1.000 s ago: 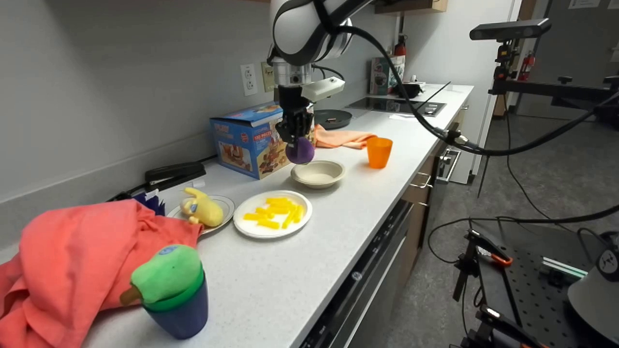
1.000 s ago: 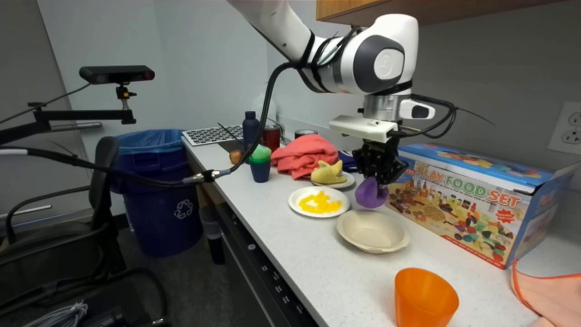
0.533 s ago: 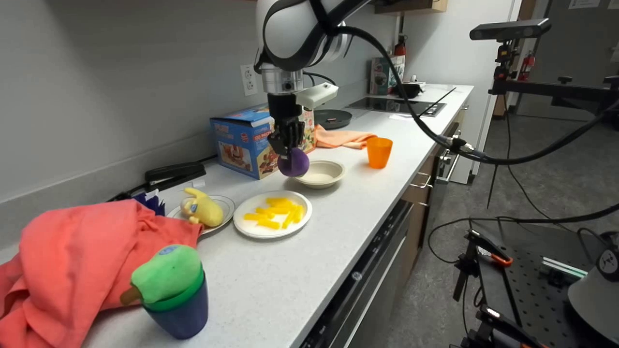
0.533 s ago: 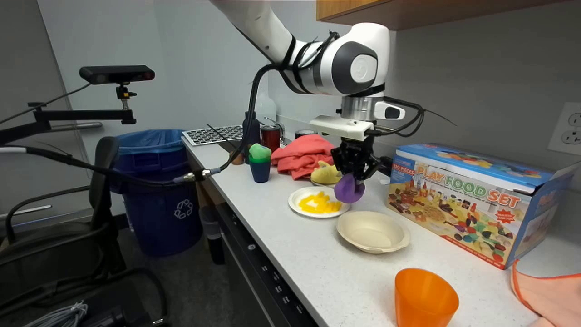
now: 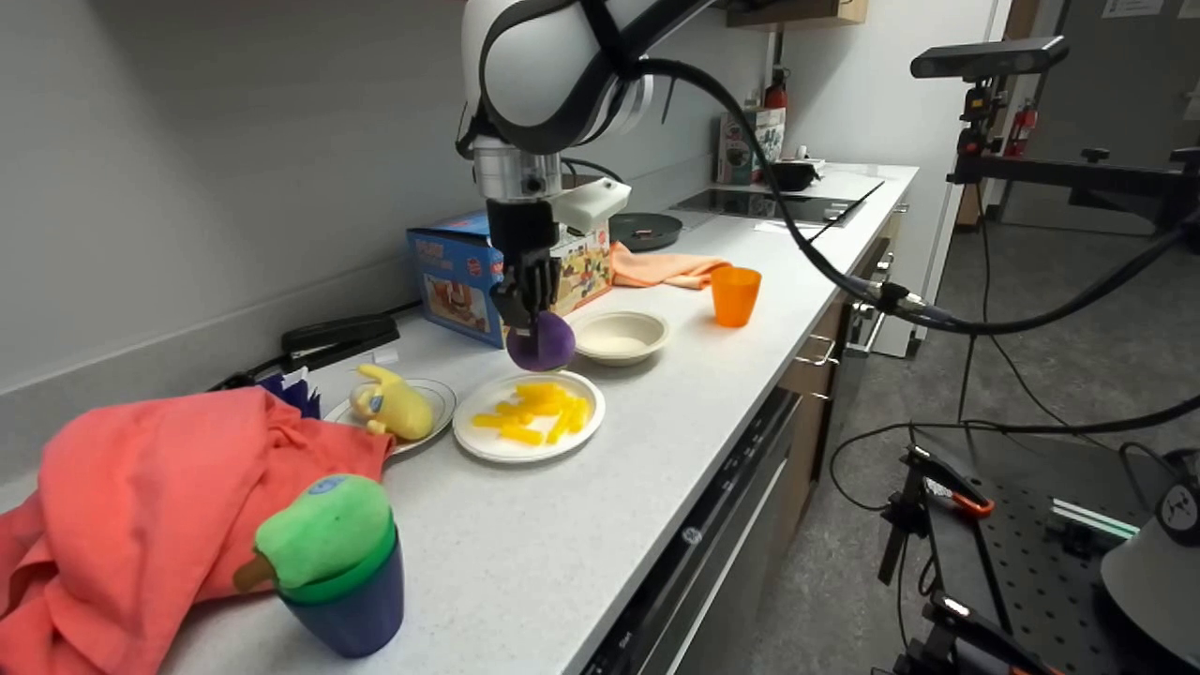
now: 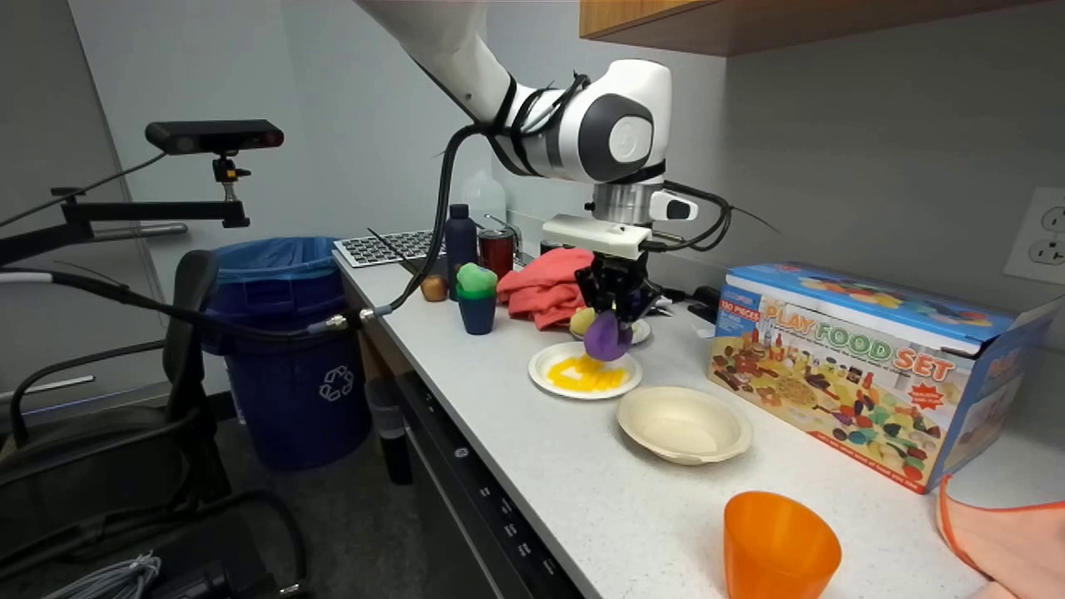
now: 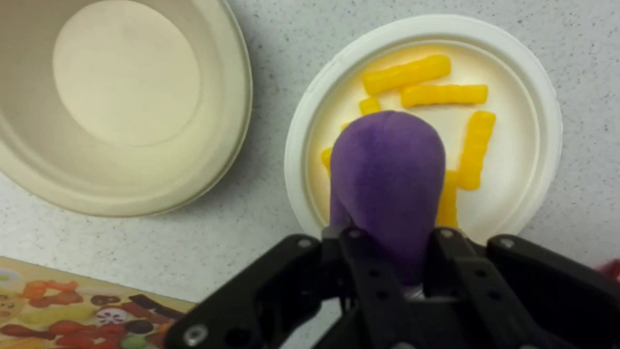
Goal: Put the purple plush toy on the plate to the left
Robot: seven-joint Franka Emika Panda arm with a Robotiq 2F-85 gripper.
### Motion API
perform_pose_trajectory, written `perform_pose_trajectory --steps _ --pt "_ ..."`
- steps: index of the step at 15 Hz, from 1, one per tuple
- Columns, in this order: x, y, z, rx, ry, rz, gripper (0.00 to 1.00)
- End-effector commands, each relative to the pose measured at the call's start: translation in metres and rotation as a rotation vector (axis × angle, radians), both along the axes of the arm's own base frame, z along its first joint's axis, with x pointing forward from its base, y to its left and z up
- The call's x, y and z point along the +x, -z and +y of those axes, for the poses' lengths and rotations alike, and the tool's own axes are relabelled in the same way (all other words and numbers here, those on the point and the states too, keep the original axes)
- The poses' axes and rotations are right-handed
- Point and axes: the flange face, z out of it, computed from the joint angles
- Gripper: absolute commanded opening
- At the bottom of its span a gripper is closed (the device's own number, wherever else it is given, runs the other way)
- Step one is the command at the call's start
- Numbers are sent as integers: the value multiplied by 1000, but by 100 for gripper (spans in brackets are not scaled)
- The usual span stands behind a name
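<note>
The purple plush toy (image 7: 390, 165) is held between the fingers of my gripper (image 7: 393, 237), which is shut on its narrow end. In both exterior views the toy (image 5: 544, 343) (image 6: 607, 337) hangs below the gripper (image 5: 527, 323) (image 6: 620, 312). The white round plate (image 5: 502, 456) (image 6: 562, 391) holds several yellow stick pieces. In the wrist view the toy covers part of the plate (image 7: 513, 194) and some of the sticks. The toy appears above the plate's edge nearer the bowl and box, with a gap below it in an exterior view.
A beige bowl (image 6: 684, 428) stands beside the plate. A yellow toy (image 5: 403, 411) lies on another plate (image 5: 441, 398) near the wall. A play food box (image 6: 840, 374), an orange cup (image 6: 782, 545), a red cloth (image 5: 187, 506) and a blue cup with a green toy (image 5: 352, 609) stand around.
My gripper, holding the purple toy, has moved from near the bowl and box toward the plate and has come lower. The dishes and other things have not moved.
</note>
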Motion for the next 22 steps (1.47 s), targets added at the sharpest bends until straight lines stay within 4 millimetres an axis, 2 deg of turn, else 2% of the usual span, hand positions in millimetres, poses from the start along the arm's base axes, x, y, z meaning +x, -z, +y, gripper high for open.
perform_pose_trajectory --steps 1,7,8,9,15,16,17,22 --pt "13 6 12 40 -71 -30 6" --pt "22 15 23 66 -174 -24 6" --pt "23 16 22 62 -191 -21 47" --pt "24 17 22 60 -205 -23 48" --pt "29 18 20 44 -281 -39 93" --pt "29 17 20 45 -289 -36 99" --pt "29 17 20 47 -301 -35 100" --pt "31 16 13 -20 -416 -7 100"
